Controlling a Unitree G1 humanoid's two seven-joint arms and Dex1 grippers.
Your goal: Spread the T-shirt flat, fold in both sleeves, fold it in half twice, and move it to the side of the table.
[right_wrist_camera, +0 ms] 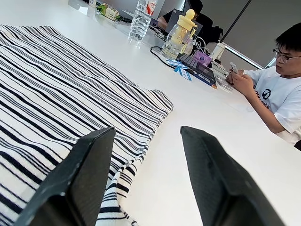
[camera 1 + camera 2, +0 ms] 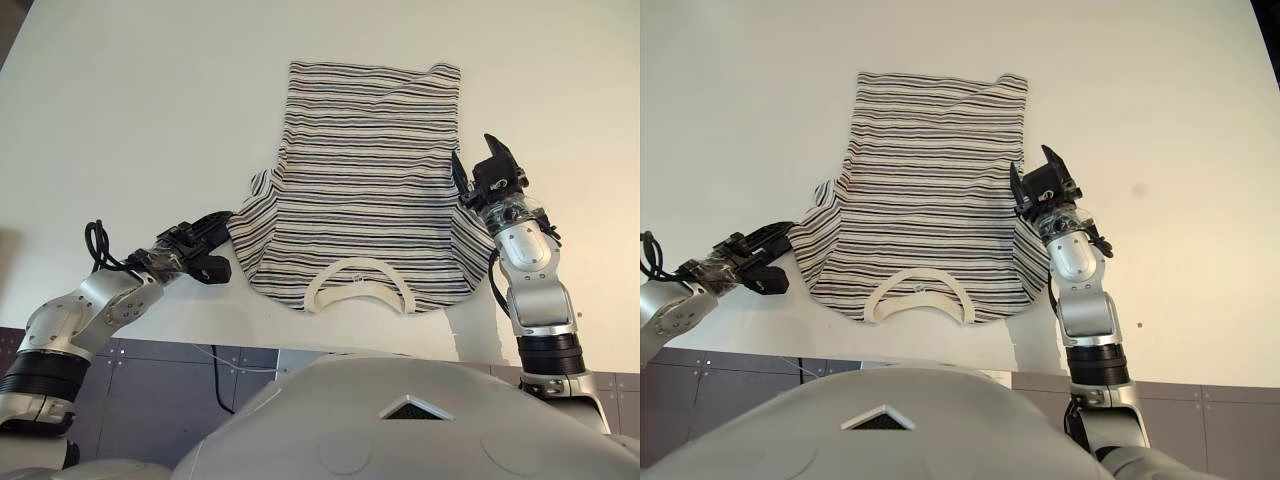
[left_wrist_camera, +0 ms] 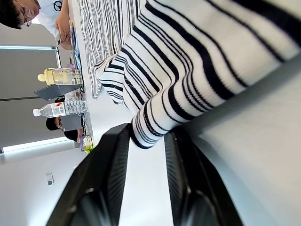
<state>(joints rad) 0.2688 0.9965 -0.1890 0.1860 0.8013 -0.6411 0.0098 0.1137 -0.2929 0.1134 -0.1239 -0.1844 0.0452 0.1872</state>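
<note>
The striped T-shirt [image 2: 365, 170] lies on the white table [image 2: 120, 120], its cream collar [image 2: 360, 283] nearest me and its hem at the far end. My left gripper [image 2: 228, 243] rests low on the table at the shirt's left shoulder edge. It is closing, and a corner of the striped fabric [image 3: 146, 134] lies just at its fingertips. My right gripper [image 2: 473, 152] stands open at the shirt's right edge, fingers pointing away from me. The fabric edge [image 1: 136, 155] runs beneath the gap between its fingers.
The table's near edge [image 2: 200, 338] runs just below the collar. Bare table stretches left and right of the shirt. At the far side stand a water bottle [image 1: 141, 21], a yellow bottle [image 1: 178, 40] and some cables and devices [image 1: 197, 66].
</note>
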